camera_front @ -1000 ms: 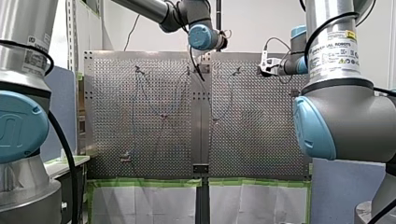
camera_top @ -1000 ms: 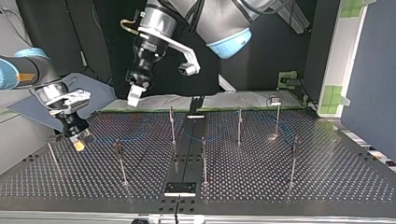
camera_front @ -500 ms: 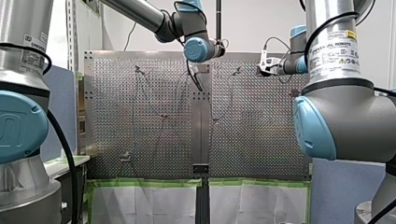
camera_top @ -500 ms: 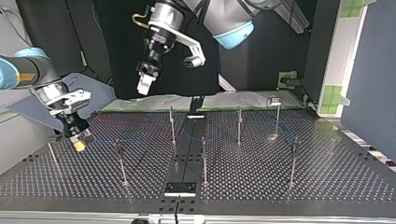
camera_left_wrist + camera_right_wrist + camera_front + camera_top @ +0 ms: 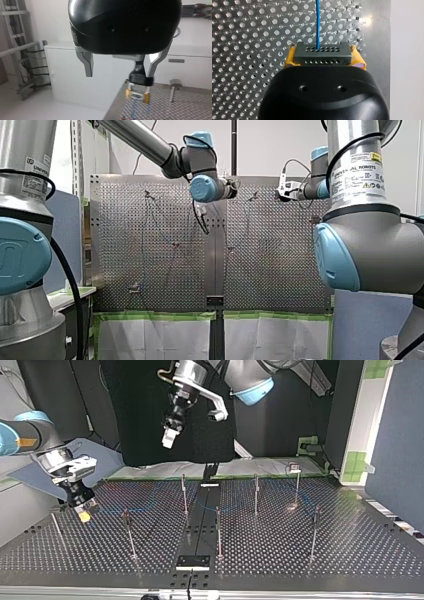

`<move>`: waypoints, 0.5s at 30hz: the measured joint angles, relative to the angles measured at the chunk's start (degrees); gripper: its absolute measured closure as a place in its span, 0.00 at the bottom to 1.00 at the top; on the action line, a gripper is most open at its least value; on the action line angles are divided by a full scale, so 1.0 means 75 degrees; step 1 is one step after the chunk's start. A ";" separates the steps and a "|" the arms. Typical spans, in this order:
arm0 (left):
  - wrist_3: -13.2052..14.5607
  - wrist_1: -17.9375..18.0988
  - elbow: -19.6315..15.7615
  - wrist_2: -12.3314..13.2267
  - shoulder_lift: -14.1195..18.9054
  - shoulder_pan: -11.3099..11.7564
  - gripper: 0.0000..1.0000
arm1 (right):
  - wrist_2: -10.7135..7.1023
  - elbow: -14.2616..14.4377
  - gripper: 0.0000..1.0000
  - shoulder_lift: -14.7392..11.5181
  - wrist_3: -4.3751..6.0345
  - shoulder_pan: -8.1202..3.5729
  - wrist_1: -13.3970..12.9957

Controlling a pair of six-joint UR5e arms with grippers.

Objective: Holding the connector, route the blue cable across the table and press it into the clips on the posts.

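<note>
- My left gripper (image 5: 119, 73): metal fingers spread, empty, high above the table (image 5: 300, 550).
- My right gripper (image 5: 323, 59): yellow pads clenched on the connector (image 5: 322, 51); blue cable (image 5: 318, 22) runs straight ahead of it.
- Step, judged: late routing. Next: press the cable, kept taut, into a clip (image 5: 125, 516) on the posts (image 5: 131, 542) beside this gripper.
- Right arm's label (image 5: 357, 171): "UNIVERSAL ROBOTS".

Slim posts (image 5: 218, 532) stand on the perforated table (image 5: 310, 560), blue cable (image 5: 318, 25) strung between them.

Left tool (image 5: 119, 74), metal fingers (image 5: 88, 65) wide apart
</note>
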 joint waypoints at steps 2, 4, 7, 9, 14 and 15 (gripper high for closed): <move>0.0000 0.0000 -0.0151 0.0000 0.0001 0.0000 0.00 | 0.0001 0.0000 1.00 0.0002 0.0000 -0.0006 0.0000; 0.0000 0.0000 -0.0296 0.0000 0.0001 0.0000 0.00 | 0.0000 0.0001 1.00 0.0003 0.0000 -0.0010 0.0005; 0.0000 0.0000 -0.0507 0.0001 0.0000 0.0000 0.00 | 0.0001 0.0000 1.00 0.0004 0.0000 -0.0018 0.0010; 0.0000 0.0000 -0.0627 0.0001 0.0000 0.0000 0.00 | 0.0014 0.0000 1.00 0.0004 0.0000 -0.0021 0.0016; 0.0000 0.0000 -0.0984 0.0000 0.0002 0.0000 0.00 | 0.0121 -0.0001 1.00 -0.0002 -0.0001 -0.0039 0.0024; 0.0000 0.0000 -0.1051 0.0000 0.0001 0.0000 0.00 | 0.0175 -0.0001 1.00 -0.0003 -0.0005 -0.0043 0.0026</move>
